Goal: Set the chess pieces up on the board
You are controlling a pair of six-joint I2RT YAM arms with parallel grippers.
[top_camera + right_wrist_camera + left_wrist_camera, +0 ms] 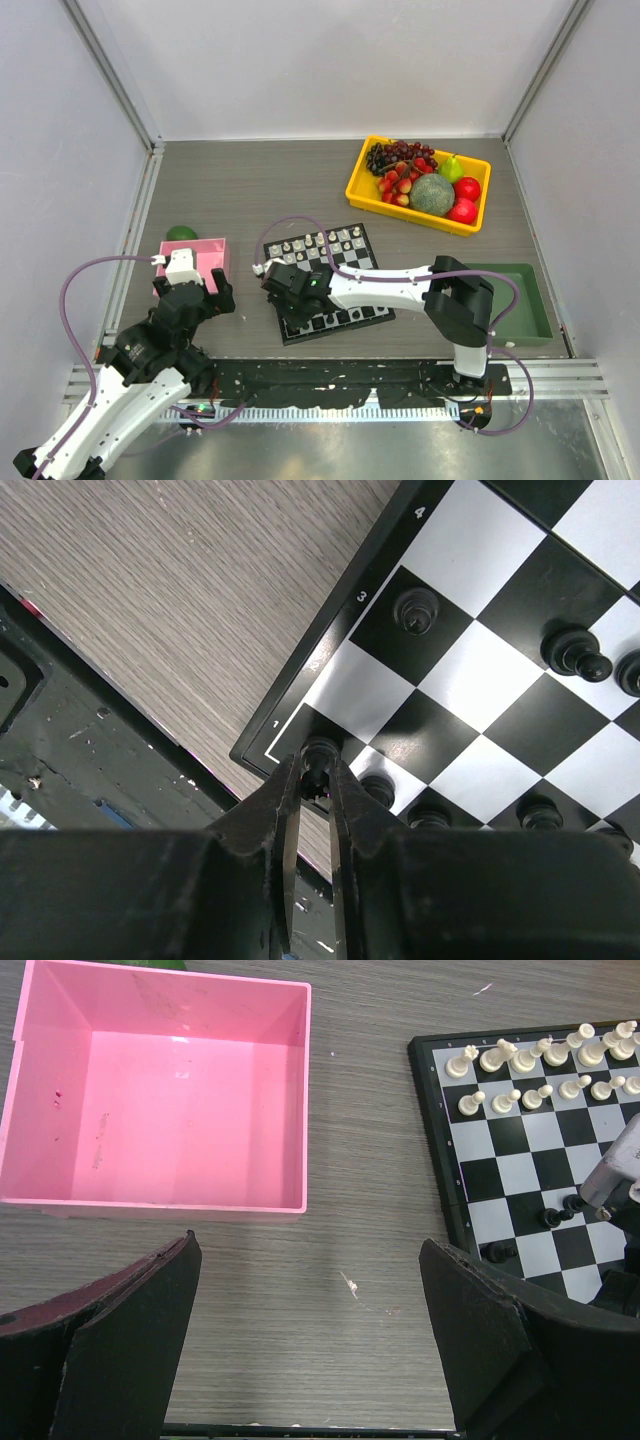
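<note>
A small black plastic chessman (318, 758) is pinched between the right fingers (292, 798), which are starting to loosen on it. It is at the corner square of the small black-and-white checked chessboard (470, 690), low and left of centre in the right wrist view. Whether it has touched down cannot be told.

The board lies mid-frame in the overhead view on the grey wood-grain table (250, 190). White chessmen (540, 1055) are ranked along its far rows, and other black chessmen (572, 652) are scattered over the near ones.

That corner square sits hard against the board's dark border. Released off-centre, the piece could well tip over the rim onto the table. A neighbouring black piece (378, 785) just beside the fingers looks liable to be knocked as they spread. A sideways drag might also shift the light board.

The left fingers (150, 1320) hang wide open and empty over bare table, beside the pink square plastic tray (190, 1110) and left of the board. Open room lies left of the board and beyond it. The yellow plastic bin of fruit (358, 180) at upper right and a green tray (520, 300) at right stand well apart.
</note>
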